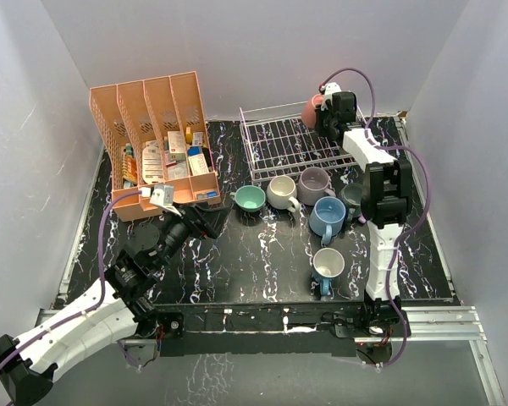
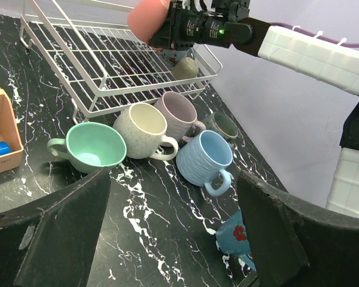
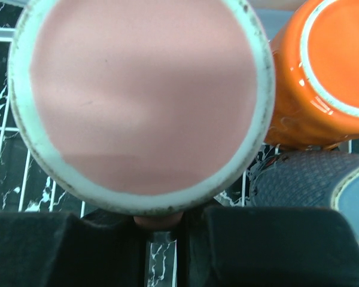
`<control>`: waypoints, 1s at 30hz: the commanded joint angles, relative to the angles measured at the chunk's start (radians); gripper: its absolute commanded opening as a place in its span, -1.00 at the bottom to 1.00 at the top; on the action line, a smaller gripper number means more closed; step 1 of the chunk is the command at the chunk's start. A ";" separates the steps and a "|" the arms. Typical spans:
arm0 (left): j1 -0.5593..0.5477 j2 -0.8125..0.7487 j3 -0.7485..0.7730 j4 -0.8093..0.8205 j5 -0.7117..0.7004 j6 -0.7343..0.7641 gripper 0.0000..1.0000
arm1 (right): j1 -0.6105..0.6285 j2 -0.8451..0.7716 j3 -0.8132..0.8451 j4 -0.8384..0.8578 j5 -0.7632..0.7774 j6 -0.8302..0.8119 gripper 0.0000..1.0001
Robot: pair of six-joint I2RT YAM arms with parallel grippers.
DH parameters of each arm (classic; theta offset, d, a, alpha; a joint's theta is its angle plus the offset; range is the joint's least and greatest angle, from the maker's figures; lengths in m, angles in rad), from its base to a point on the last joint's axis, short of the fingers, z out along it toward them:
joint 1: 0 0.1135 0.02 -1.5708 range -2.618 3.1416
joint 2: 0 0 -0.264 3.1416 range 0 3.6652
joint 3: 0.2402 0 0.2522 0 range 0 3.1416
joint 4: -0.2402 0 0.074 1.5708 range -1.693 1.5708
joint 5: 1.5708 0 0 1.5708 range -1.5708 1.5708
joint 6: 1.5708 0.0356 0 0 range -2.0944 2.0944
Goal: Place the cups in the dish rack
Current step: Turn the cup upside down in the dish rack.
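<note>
Cups sit in two places. At the left, beside the salmon organizer [image 1: 152, 139], the left jaws gape wide and empty, aimed at the teal cup [image 2: 90, 146], handle turned their way; it is the leftmost of six loose on the table [image 1: 237, 271]. Beyond these, the dish rack [image 1: 279, 139] carries an orange cup [image 3: 323, 66] and a dark grey cup [image 3: 305, 179] in its far right corner. There the right jaws, nearly shut, pinch the pink cup [image 3: 143, 101] by what looks like its handle, base up, just beside the orange one; it wants lowering onto the wire.
</note>
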 commanded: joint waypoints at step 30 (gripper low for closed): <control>0.004 0.032 0.029 0.025 -0.011 -0.028 0.69 | 0.006 0.098 0.153 0.236 0.090 -0.052 -0.50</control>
